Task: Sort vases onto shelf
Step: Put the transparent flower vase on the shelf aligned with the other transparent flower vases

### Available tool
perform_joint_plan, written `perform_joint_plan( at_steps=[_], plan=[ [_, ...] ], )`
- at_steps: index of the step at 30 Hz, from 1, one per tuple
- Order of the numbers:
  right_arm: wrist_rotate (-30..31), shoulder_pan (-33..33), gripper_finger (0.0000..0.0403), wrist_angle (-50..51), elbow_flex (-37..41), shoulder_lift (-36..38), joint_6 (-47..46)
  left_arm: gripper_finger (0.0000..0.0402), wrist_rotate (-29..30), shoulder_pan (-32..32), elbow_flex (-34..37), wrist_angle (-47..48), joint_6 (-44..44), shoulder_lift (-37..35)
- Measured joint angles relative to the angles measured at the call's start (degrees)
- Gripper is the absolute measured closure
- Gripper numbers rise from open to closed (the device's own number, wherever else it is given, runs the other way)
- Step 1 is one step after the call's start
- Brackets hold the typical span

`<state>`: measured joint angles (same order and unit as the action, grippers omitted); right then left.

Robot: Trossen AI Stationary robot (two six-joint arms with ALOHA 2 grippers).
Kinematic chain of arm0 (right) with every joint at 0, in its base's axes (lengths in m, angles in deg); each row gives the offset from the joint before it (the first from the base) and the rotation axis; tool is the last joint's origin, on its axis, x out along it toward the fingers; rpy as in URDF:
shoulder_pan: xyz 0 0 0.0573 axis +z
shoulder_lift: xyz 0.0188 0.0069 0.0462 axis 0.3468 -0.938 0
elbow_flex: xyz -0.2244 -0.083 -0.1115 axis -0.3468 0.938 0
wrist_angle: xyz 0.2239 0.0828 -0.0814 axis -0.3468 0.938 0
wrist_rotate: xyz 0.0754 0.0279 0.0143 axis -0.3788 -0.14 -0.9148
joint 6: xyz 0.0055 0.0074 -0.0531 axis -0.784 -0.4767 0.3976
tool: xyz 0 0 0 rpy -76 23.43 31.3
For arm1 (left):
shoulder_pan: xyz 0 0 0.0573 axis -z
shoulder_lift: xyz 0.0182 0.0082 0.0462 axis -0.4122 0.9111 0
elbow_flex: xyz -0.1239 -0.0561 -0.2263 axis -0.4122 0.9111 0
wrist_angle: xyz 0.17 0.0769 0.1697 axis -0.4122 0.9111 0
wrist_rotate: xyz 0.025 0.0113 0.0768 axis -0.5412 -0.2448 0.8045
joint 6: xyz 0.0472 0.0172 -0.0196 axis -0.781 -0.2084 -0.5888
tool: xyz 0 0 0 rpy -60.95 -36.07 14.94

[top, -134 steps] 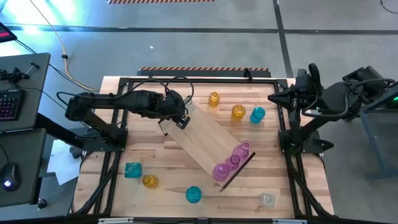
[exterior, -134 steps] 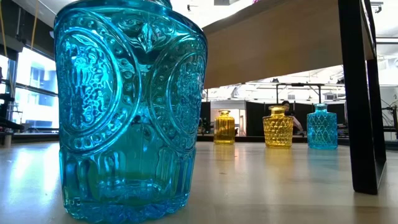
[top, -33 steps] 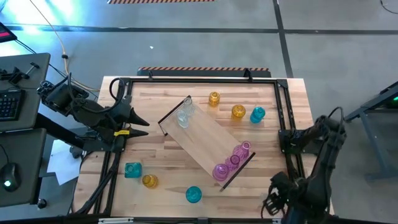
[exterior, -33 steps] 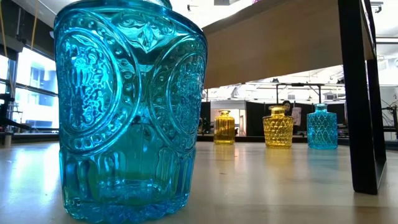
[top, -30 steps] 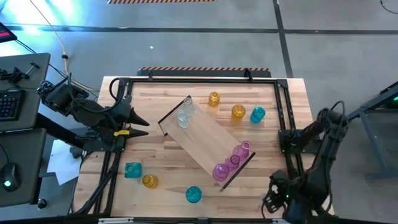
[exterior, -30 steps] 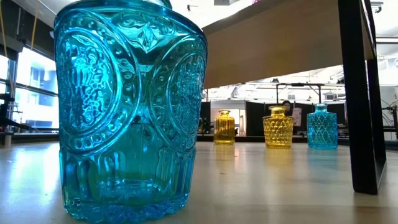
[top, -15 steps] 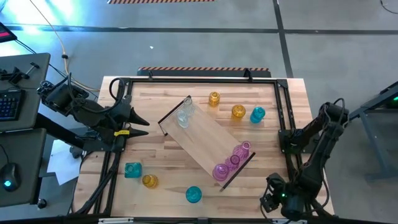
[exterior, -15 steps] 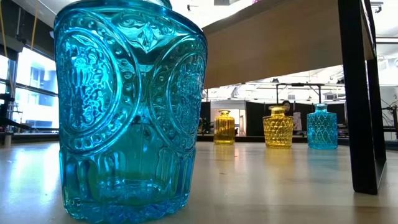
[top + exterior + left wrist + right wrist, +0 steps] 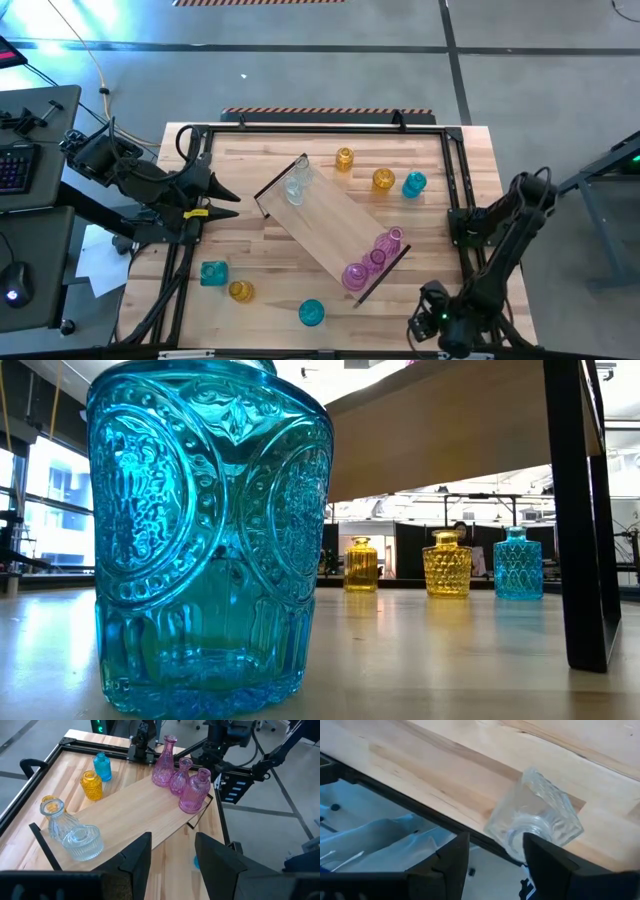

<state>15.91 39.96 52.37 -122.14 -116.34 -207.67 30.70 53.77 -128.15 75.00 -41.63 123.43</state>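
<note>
Grey concrete floor surrounded the striped wooden table, and the shelf lay slantwise across its middle, dark end pieces at both ends. Three pink vases stood in a row at the shelf's end nearer the right arm, and two clear vases stood close together at its opposite end. Beyond the shelf, toward the far edge, two amber vases and a teal vase stood on the bare table. On the shelf's near side stood a teal square vase, another amber vase and a round teal vase — the last filling the low view.

The left gripper waited over the table's left side, well apart from the shelf, its fingers spread with nothing between them. The right gripper hung at the near right corner, a short way from the shelf's pink end, its fingers apart — just ahead of them a clear square vase stood near the table's edge, untouched.
</note>
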Motion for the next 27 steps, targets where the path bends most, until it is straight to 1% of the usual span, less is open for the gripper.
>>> perform_joint_plan(
  at_steps=[9, 14, 16, 18, 23, 24, 25, 27],
  plan=[
    [-0.37, -0.02, 0.0222, -0.38, -0.31, -2.33, -0.23, 0.0257, 0.00, 0.00, 0.00, 0.00, 0.00, 0.00],
    [-2.80, -0.09, 0.0229, -0.32, -0.15, -3.79, -0.24, 0.0257, -0.02, 0.00, 0.00, -0.02, 0.32, 0.00],
    [-3.67, -0.04, 0.0246, -0.20, -0.13, -3.95, -0.22, 0.0257, 0.00, 0.00, 0.00, -0.02, 0.36, 0.00],
    [-4.56, -0.04, 0.0273, 0.10, -0.07, -3.99, -0.16, 0.0257, -0.02, 0.00, 0.00, -0.02, 0.35, 0.00],
    [-5.73, -0.02, 0.0378, 0.11, 0.04, -4.08, 0.42, 0.0257, -0.02, 0.00, 0.00, -0.02, 0.37, 0.00],
    [-5.82, -0.02, 0.0388, -0.18, 0.04, -4.08, 1.15, 0.0257, -0.02, 0.00, 0.01, -0.02, 0.37, 0.00],
    [-5.88, -0.02, 0.0391, -0.32, 0.04, -4.08, 1.33, 0.0257, -0.02, -0.01, 0.00, 0.00, 0.37, 0.00],
    [-6.32, -0.34, 0.0382, -0.28, 0.07, -4.13, 1.29, 0.0257, -0.10, 0.00, 0.02, 0.00, 0.37, 0.00]
  ],
)
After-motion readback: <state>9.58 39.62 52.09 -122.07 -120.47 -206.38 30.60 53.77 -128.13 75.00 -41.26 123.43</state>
